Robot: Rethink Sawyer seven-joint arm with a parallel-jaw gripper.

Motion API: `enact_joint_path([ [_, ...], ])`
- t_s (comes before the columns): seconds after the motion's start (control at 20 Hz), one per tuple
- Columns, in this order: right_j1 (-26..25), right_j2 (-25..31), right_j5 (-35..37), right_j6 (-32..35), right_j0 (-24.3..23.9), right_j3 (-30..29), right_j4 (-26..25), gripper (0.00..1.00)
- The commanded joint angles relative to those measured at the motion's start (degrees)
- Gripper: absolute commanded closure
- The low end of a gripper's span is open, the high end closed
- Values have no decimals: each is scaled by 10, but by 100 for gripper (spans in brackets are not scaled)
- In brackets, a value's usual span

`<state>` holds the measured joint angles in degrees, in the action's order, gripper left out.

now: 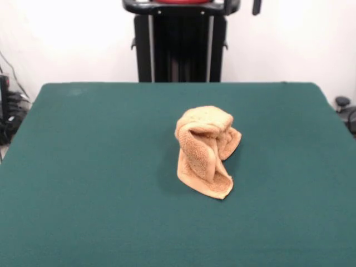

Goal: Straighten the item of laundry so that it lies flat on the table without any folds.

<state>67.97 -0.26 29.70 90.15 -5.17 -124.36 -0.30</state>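
The orange-tan terry towel (207,149) lies crumpled in a bunched heap a little right of the middle of the dark green table (83,167). Its upper part is rolled and folded over itself, and one corner flap hangs down toward the near side. Its woven bands are hidden in the folds. The gripper's fingertips just show at the top edge of the front view; the robot's black pedestal (181,44) stands at the far side of the table.
A white wall stands behind the pedestal. Dark cables and equipment (8,111) sit off the table's left edge, and a dark object (346,111) sits off its right edge.
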Motion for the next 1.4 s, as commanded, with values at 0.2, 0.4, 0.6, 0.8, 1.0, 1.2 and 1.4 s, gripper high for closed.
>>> enact_joint_path([
  [0.2, -74, 52, -106, 34, -51, 4, -31, 0],
  [0.4, -85, 75, -133, 20, -72, 9, -36, 0],
  [0.6, -93, 81, -147, 15, -77, 26, -53, 0],
  [0.8, -107, 83, -153, 22, -78, 42, -64, 0],
  [1.0, -120, 109, -182, 23, -93, 44, -73, 0],
  [1.2, -118, 142, -203, 26, -113, 35, -80, 0],
  [1.4, -128, 146, -204, 24, -115, 42, -99, 0],
])
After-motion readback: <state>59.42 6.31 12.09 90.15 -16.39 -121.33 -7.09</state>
